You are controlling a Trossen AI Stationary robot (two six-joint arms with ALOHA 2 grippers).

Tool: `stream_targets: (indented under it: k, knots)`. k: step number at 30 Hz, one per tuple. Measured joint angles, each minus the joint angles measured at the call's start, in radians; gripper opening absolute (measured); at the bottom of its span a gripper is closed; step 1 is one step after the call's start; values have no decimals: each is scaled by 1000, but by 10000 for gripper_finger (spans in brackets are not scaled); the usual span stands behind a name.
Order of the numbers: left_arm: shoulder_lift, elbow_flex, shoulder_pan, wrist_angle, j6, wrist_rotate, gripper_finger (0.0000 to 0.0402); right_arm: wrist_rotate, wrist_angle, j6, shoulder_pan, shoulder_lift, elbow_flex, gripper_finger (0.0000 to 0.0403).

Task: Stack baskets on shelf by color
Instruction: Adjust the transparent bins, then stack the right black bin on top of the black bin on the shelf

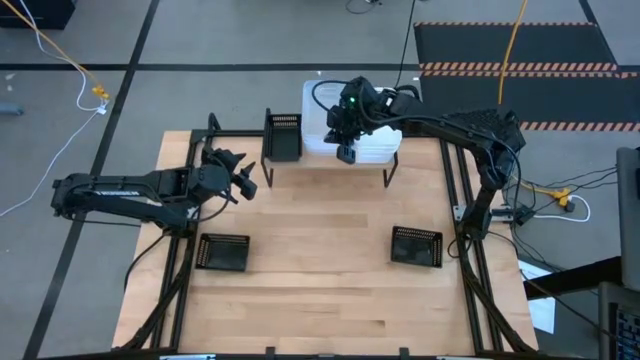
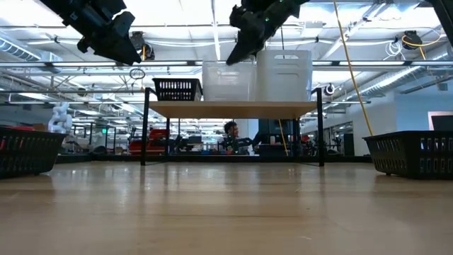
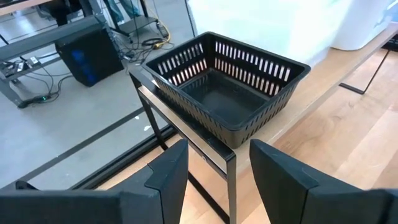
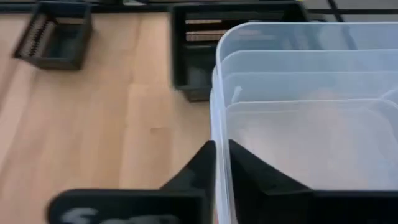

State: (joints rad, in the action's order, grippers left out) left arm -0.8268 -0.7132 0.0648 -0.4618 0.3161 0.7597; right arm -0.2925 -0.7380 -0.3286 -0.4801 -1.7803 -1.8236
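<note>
While the high view hides it, the right wrist view shows the right tool (image 4: 222,163) clenched on the clear baskets' (image 4: 298,93) rim.

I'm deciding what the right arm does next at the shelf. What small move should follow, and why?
Probably a small settling nudge, then letting go of the rim. The right gripper looks pinched on the near wall of the clear baskets nested on the shelf, so a nudge would likely settle the top one before the release.

We are in a robotics lab, an open industrial hall: grey floor (image 1: 200,60) taped with black lines, hazard-striped mat (image 1: 520,68), loose cables (image 1: 60,60), ceiling light strips (image 2: 212,21), a person (image 2: 230,131) at distant workstations.
</note>
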Motion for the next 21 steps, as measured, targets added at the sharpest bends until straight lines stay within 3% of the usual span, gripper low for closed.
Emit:
stream_targets:
  k: [3,14,21]
  knots:
    - [0,0,0,-1,0,0,175,-2,-23,-1,12,15,0,4]
    - [0,0,0,-6,1,-8,175,0,-55,27,49,36,0,30]
    - [0,0,-1,-22,8,-10,175,3,-64,-6,69,136,1,85]
